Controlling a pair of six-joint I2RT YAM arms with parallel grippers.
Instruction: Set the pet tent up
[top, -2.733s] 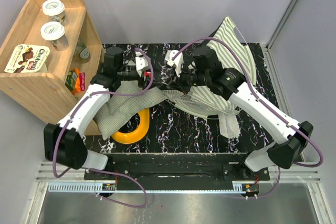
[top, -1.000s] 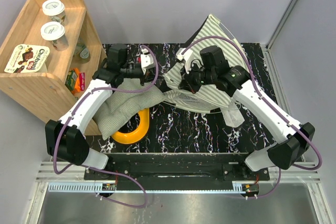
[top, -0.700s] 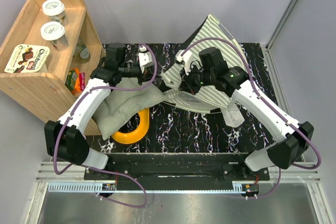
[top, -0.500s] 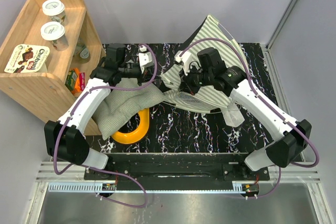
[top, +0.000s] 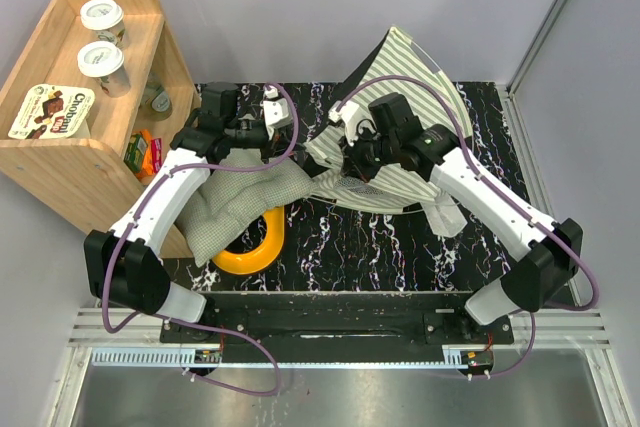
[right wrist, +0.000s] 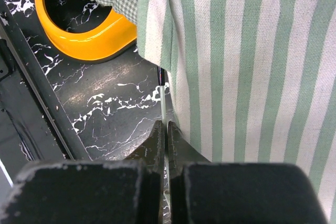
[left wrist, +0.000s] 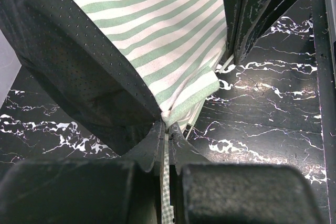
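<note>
The pet tent point(top: 415, 77) is green-and-white striped fabric, half raised at the back right of the black marbled table point(top: 330, 237), with its white mesh window point(top: 352, 187) sagging toward the middle. My left gripper point(left wrist: 167, 127) is shut on a corner of the striped cloth point(left wrist: 173, 51), next to a dark perforated lining point(left wrist: 68, 61). My right gripper point(right wrist: 166, 125) is shut on a thin pale pole point(right wrist: 163, 98) running along the striped edge point(right wrist: 247, 61). In the top view the left gripper point(top: 290, 139) and right gripper point(top: 345, 159) face each other across a short gap.
A small-checked padded cushion point(top: 235, 202) lies under the left arm, half over a yellow ring point(top: 250, 252). A wooden shelf point(top: 60, 152) with cups point(top: 102, 15) and a carton stands at the left edge. Grey walls close in the back and right.
The right arm has come down and slightly right, and the tent's raised striped panel has shifted left. The left arm has hardly moved; its gripper has closed, and the right grip is unchanged.
</note>
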